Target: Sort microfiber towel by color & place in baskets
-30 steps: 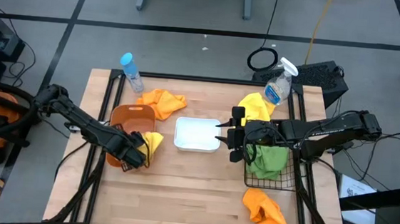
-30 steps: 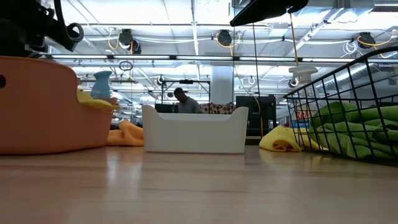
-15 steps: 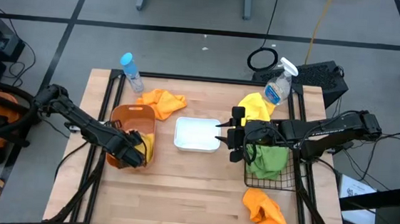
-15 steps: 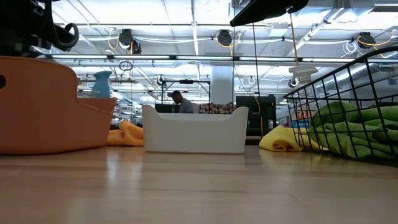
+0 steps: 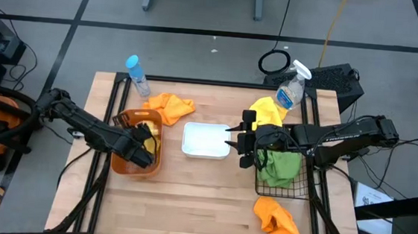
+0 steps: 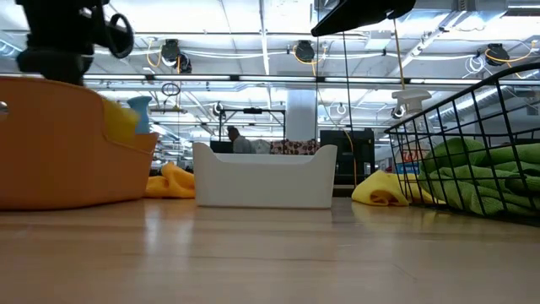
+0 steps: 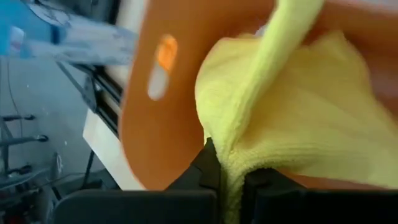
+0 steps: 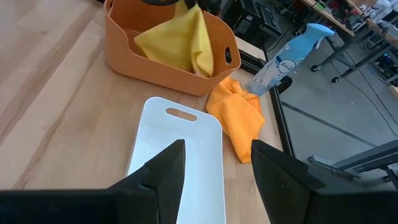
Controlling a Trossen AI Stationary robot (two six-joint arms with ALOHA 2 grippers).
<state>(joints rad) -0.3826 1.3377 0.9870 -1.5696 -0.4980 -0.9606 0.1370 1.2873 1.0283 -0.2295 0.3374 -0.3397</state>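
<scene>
My left gripper stands over the orange-brown tub at the table's left and is shut on a yellow towel that lies in the tub. My right gripper hangs open and empty between the white tub and the black wire basket, above the table. A green towel lies in the wire basket. An orange towel lies on the table behind the orange-brown tub. A second yellow towel lies at the back right, and another orange towel at the front right. My left gripper pinches a bunched fold of the yellow towel between its two fingers, coming from above and slanting down. The cloth rises in a peak to the fingers. Its lower part rests inside the orange-brown tub.
A clear spray bottle stands at the back right and a blue-capped bottle at the back left. The white tub has nothing in it. Bare wood lies along the near edge at the left and middle.
My left gripper has moved from the orange-brown tub's near right rim toward the far edge, over the tub, and has risen a little. The yellow towel, which hung over that rim, now lies inside the tub with a part drawn up to the fingers.
</scene>
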